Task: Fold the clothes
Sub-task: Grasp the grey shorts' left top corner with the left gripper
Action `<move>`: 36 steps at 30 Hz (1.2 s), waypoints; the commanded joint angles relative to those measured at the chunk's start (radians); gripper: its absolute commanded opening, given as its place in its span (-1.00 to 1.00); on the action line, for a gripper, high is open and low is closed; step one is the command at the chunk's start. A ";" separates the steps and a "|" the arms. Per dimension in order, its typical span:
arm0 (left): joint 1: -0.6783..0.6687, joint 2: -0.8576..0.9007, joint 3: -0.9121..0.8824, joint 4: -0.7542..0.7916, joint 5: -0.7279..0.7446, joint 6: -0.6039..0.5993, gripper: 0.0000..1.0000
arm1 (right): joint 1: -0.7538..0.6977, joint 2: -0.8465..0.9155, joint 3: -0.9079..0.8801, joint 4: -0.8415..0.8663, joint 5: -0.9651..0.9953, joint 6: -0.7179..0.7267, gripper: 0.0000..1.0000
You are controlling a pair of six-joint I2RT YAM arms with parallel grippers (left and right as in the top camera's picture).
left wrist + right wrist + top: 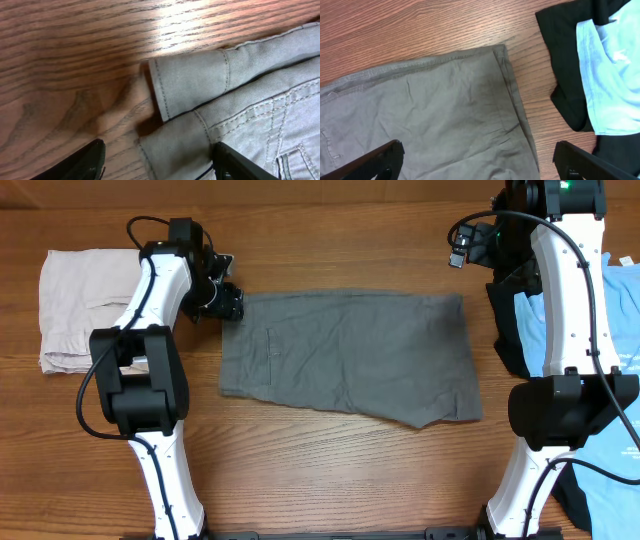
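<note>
Left tool (pixel 159 152) partly open, empty, straddling waistband corner (pixel 165 85) of grey shorts (pixel 350 355), flat on surface (pixel 330 460).
Should pinch both layers squarely before lifting; right tool (pixel 479 150), agape and empty, suits the far corner.

Both arms are built alike: long links in white, rounded shells, joined by bulky matte-black joint housings. On the left arm (pixel 160 290), a thin black cable (pixel 82 395) loops out beside the large black joint well behind the end effector. A second loop curls off just behind the left end effector (pixel 230 300), which is blocky and black all over. The right arm (pixel 570 290) has a black lead (pixel 590 310) running along its white link, and a small green light (pixel 566 185) shows on the dark housing behind the right end effector (pixel 477 146). Seen close, its fingers (pixel 377 159) are black, flat and tapered, with a dull sheen.
</note>
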 commanded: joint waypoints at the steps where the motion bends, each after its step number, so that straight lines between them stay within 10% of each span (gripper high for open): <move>1: -0.014 0.021 -0.017 0.012 0.013 0.019 0.45 | 0.003 0.001 0.007 0.002 -0.001 0.001 1.00; 36: -0.064 -0.087 -0.020 -0.042 0.016 -0.068 -0.40 | 0.003 0.001 0.007 0.002 -0.002 0.001 1.00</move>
